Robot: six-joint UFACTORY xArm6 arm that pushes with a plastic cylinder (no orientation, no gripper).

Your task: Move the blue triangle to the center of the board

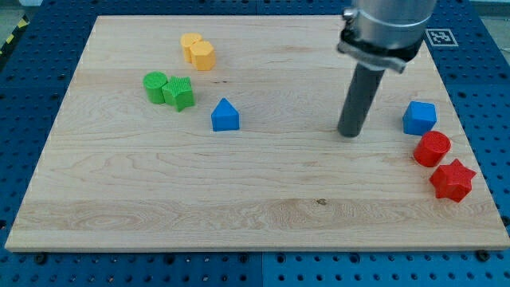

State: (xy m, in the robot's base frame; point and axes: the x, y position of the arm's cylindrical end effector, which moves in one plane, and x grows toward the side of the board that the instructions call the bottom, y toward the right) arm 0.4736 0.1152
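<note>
Arm housing [388, 28] cut off by view's top edge near worktop's [255, 215] far right corner. Worktop's near corners visible just above view's bottom.

Light wooden board [263, 207] on blue pegboard table [48, 48]. Resting directly on board: two yellow blocks [198, 51] touching, top left; green cylinder [154, 84] touching green block [179, 92]; blue triangle [225, 115] left of centre; blue cube [419, 117], red cylinder [432, 148], red star [452, 178] along right edge.

Pale smooth grained wooden counter [263, 199], matt ridged plastic blue triangle block [225, 115], dark matt rod tip [348, 134], shiny metal collar [382, 36]
</note>
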